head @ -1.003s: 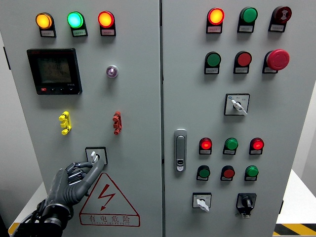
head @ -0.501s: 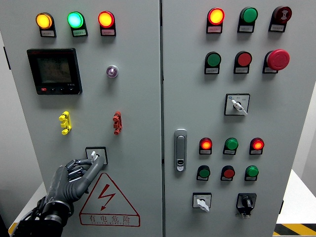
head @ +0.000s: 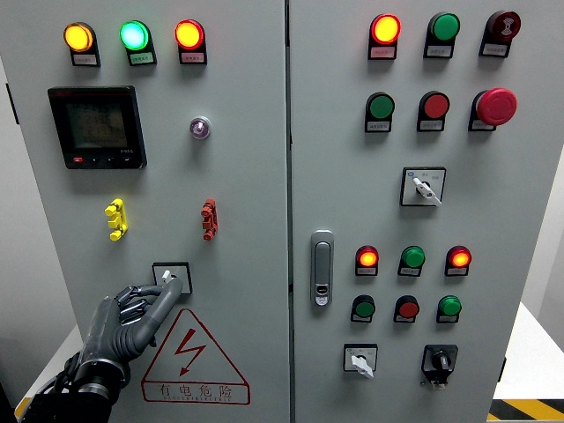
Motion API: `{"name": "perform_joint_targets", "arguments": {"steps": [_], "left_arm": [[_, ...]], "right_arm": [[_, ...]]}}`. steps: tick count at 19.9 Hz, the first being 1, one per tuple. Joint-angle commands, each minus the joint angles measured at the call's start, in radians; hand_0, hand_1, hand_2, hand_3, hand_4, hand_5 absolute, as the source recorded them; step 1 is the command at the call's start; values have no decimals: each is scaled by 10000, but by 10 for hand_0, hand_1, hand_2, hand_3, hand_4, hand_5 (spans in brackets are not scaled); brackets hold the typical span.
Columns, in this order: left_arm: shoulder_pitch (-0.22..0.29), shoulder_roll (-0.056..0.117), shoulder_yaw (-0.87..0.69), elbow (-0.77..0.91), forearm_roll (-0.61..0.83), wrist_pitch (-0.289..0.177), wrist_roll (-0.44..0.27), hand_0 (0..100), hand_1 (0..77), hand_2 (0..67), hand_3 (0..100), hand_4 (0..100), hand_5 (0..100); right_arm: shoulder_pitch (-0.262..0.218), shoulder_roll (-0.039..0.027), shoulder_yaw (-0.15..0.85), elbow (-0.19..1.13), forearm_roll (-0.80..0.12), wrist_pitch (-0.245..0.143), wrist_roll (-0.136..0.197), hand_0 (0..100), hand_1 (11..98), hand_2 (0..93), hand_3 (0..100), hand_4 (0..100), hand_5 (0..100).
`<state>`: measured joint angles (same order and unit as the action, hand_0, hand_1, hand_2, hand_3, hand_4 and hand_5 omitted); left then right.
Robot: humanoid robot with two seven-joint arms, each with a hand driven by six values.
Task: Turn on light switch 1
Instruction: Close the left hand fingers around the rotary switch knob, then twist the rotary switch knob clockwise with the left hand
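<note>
A small rotary selector switch [head: 169, 274] with a white knob sits in a black-framed square low on the left cabinet door. My left hand [head: 152, 298], dark grey, comes up from the lower left. Its index finger [head: 164, 302] stretches out with the tip touching the lower edge of the switch beside the knob. Another finger also reaches the knob, pinching it with the first. My right hand does not show.
Yellow [head: 115, 219] and red [head: 208, 218] toggles sit above the switch, below a black meter [head: 97, 128] and lit lamps. A warning triangle [head: 194, 352] lies just below the switch. The right door has a handle [head: 322, 267], push buttons, selector switches [head: 423, 186] and an emergency stop [head: 495, 106].
My left hand has barely moved, and the index fingertip has stayed in about the same place on the switch. The knob looks slightly turned.
</note>
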<state>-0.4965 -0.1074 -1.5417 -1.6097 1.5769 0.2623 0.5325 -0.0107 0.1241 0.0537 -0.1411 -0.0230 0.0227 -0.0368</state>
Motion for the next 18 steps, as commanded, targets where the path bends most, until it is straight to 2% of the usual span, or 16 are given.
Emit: {"name": "perform_joint_targets", "arguments": {"steps": [1,11,18], "left_arm": [[10,0,16,6,0,0,29,0,551,478,920,1000,887],[-144,15,32,21,0,0,59,0,536,493,926,1000,894],[-144,15,78,21,0,0,182,0,553,499,929,1000,900]], "right_arm": [[0,1,0,0,0,3,0,0,194,0,198,194,105],[0,1,0,0,0,-12,0,0,192,0,198,194,105],[0,1,15,0,0,3,0,0,198,0,198,194,105]]}}
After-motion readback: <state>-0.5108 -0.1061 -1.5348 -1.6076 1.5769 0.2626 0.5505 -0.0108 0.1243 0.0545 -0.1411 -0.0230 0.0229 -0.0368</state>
